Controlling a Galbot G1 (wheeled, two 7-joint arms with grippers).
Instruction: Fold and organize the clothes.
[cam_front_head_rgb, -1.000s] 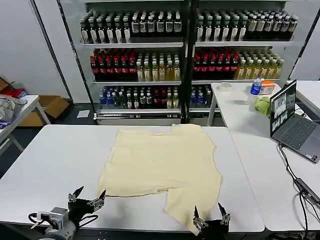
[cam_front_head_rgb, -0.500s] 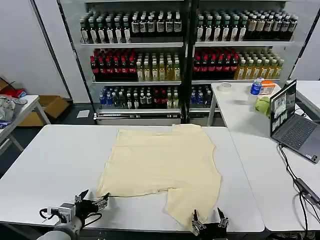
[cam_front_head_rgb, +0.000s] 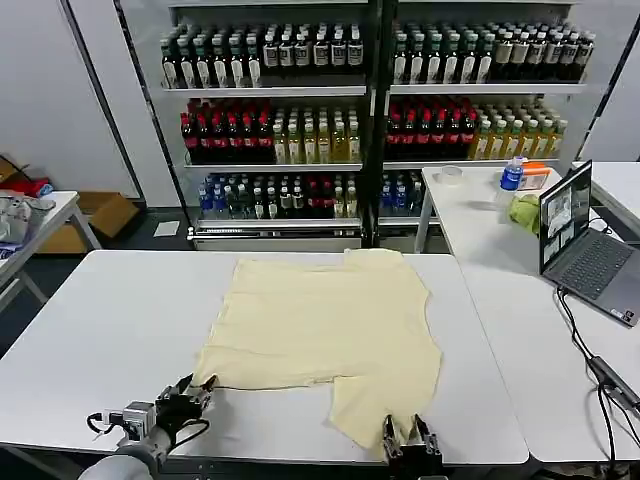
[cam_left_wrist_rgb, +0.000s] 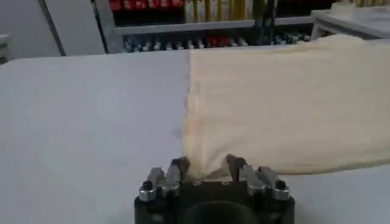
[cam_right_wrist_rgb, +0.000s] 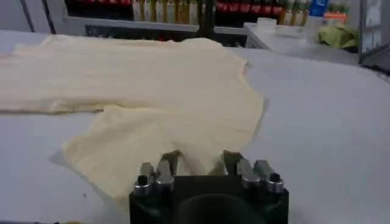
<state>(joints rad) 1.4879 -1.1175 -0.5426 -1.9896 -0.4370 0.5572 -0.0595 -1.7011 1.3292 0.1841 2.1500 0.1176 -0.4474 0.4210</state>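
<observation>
T-shirt (cam_front_head_rgb: 325, 335): spread flat on tabletop (cam_front_head_rgb: 100, 330).
My left hand (cam_left_wrist_rgb: 206, 171): clamped on near-left corner.
My right hand (cam_right_wrist_rgb: 201, 165): clamped on near sleeve.
Tip: lift my 2 hands evenly, keep hem taut.

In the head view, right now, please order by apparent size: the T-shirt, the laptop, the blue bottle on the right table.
1. T-shirt, by far the largest, spread over the white table.
2. Laptop, open on the right table.
3. Blue bottle, smallest; it stands farther from the camera, so true size is unsure.
</observation>
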